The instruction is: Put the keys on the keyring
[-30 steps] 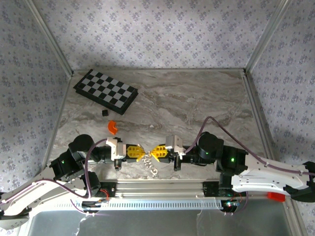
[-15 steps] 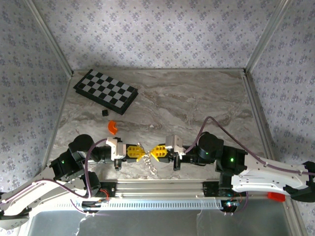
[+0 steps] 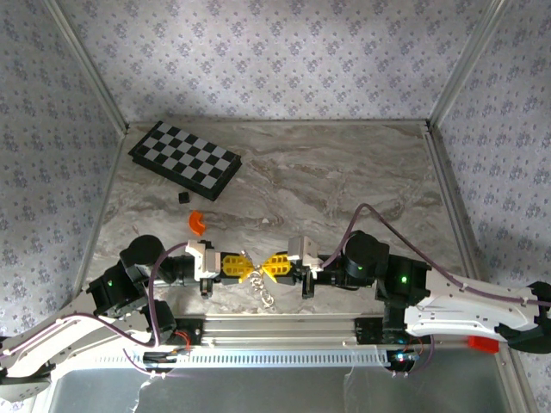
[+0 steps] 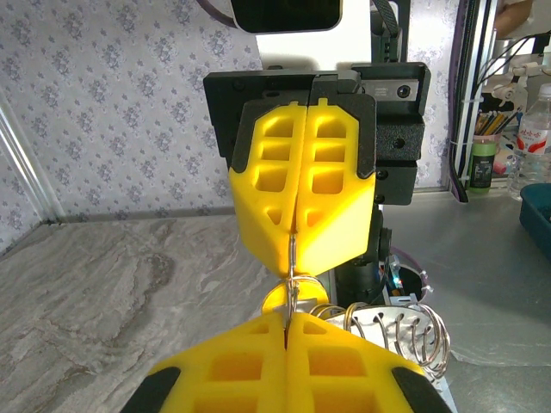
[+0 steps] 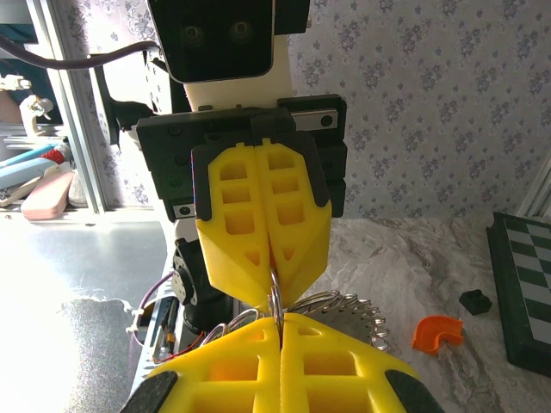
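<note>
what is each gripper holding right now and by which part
The keyring: the left gripper and right gripper meet tip to tip, each shut on its thin silver wire loop at the very tips. The fanned silver pieces lie outside the grip.

A black-and-white checkerboard (image 3: 184,159) lies flat at the far left corner of the grey marbled table (image 3: 362,172), askew to its edges. Just nearer than the board sits a small black piece (image 3: 182,198), and nearer still, apart from it, an orange curved piece (image 3: 198,223). Floral wallpaper (image 3: 275,52) covers the walls on three sides.
</note>
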You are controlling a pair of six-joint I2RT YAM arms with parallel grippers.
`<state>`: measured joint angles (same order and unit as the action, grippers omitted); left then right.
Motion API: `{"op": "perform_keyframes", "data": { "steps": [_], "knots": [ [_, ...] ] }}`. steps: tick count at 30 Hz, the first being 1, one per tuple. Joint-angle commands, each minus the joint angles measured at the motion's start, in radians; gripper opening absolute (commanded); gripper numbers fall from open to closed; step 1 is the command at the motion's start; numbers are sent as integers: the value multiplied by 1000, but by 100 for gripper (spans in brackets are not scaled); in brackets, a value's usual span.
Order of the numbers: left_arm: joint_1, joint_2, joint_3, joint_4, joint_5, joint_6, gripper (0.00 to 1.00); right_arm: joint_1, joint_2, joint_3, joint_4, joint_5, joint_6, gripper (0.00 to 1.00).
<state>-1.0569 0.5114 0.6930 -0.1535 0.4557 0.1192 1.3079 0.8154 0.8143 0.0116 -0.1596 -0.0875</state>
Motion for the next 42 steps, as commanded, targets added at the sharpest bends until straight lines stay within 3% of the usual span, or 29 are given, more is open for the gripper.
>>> {"op": "perform_keyframes", "data": {
  "steps": [1, 27, 42],
  "knots": [
    [-11, -13, 16, 56, -4, -7, 0, 7, 8, 2, 13, 3, -12, 0],
    [-11, 16, 38, 34, -18, -2, 0, 10, 19, 19, 8, -37, -53, 0],
    [-11, 32, 48, 14, -18, -3, 0, 51, 5, 6, 14, 15, -133, 0]
  ]
}}
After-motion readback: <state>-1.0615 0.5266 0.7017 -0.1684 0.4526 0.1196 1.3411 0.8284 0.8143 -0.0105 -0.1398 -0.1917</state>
